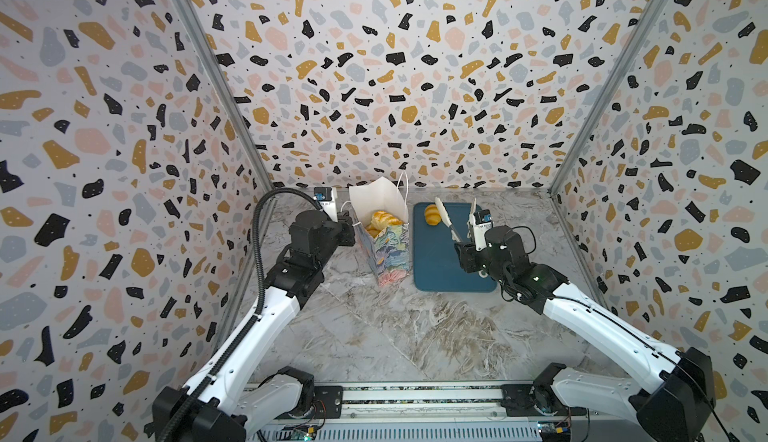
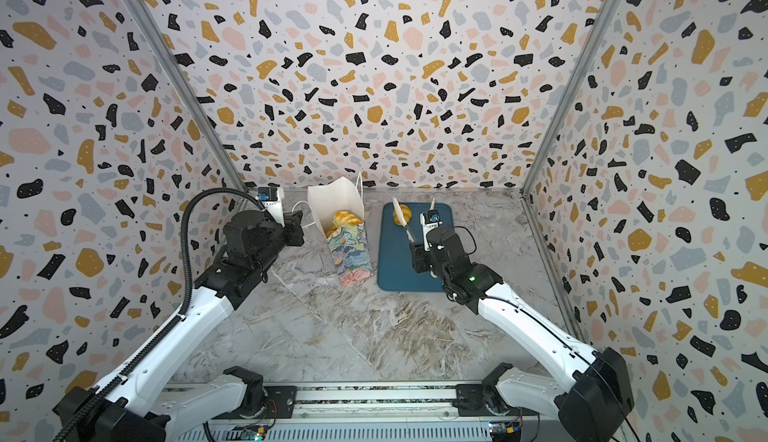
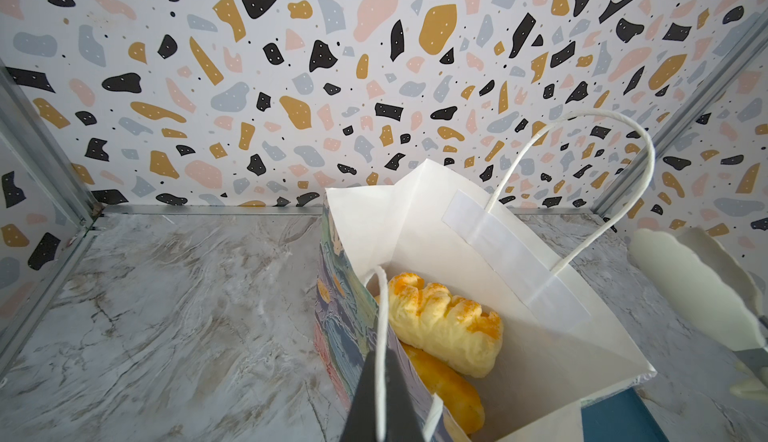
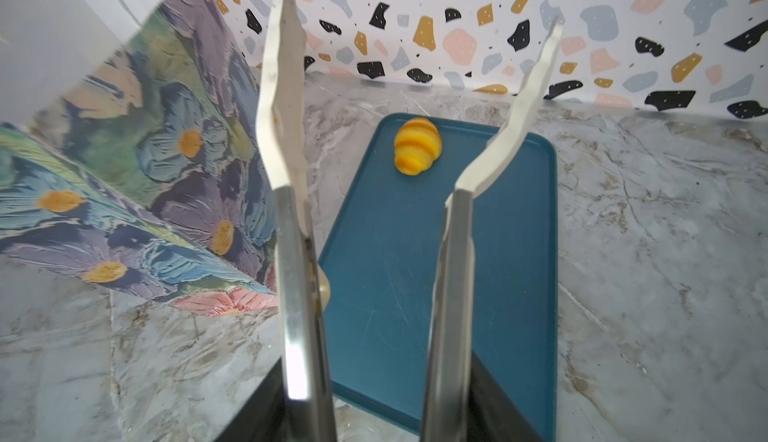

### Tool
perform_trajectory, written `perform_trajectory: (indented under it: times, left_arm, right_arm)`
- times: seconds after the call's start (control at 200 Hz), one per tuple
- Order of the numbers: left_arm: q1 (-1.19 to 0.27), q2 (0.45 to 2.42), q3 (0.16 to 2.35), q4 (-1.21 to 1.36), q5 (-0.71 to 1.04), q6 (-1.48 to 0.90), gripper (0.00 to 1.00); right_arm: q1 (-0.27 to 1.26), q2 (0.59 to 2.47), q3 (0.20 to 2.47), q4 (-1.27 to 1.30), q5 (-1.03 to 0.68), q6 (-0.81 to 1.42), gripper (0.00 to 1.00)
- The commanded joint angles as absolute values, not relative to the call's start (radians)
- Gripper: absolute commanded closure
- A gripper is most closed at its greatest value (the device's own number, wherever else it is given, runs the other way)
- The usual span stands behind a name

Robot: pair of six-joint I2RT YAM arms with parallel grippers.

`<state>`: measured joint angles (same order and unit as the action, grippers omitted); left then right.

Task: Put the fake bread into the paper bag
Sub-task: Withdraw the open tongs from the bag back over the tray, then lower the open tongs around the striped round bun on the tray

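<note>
The paper bag stands upright at the back, its mouth open. Inside lie pieces of fake bread: a pale ridged roll over an orange loaf. My left gripper is shut on the bag's near white cord handle. One striped fake bread roll lies at the far end of the blue tray. My right gripper is shut on metal tongs. Their white tips are spread apart, empty, above the tray short of that roll.
The blue tray lies just right of the bag on the marble tabletop. Patterned walls close in the back and both sides. The bag's far handle arches up beside the tongs' tip.
</note>
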<state>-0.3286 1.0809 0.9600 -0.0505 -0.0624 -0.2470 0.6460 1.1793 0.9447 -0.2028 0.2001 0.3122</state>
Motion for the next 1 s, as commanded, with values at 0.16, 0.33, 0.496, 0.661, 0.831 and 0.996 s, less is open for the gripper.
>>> perform_trajectory:
  times: [0.16, 0.33, 0.496, 0.661, 0.831, 0.996]
  left_arm:
    - [-0.333, 1.071, 0.953, -0.022, -0.061, -0.244, 1.00]
    - [-0.333, 1.072, 0.954, -0.023, -0.064, -0.243, 1.00]
    - [-0.333, 1.065, 0.953, -0.023, -0.067, -0.241, 1.00]
    - [-0.333, 1.066, 0.954, -0.023, -0.066, -0.241, 1.00]
    - [-0.332, 1.064, 0.953, -0.023, -0.067, -0.239, 1.00]
    - [-0.332, 1.067, 0.953, -0.023, -0.069, -0.239, 1.00]
  right_arm:
    - [0.623, 1.283, 0.982, -0.139, 0.201, 0.259, 0.45]
    - [0.606, 1.381, 1.035, -0.154, 0.191, 0.227, 0.45]
    - [0.595, 1.476, 1.088, -0.169, 0.199, 0.200, 0.45]
    - [0.583, 1.557, 1.131, -0.173, 0.201, 0.184, 0.46]
    - [0.574, 1.632, 1.185, -0.182, 0.195, 0.177, 0.46]
    - [0.557, 1.699, 1.238, -0.193, 0.173, 0.170, 0.46]
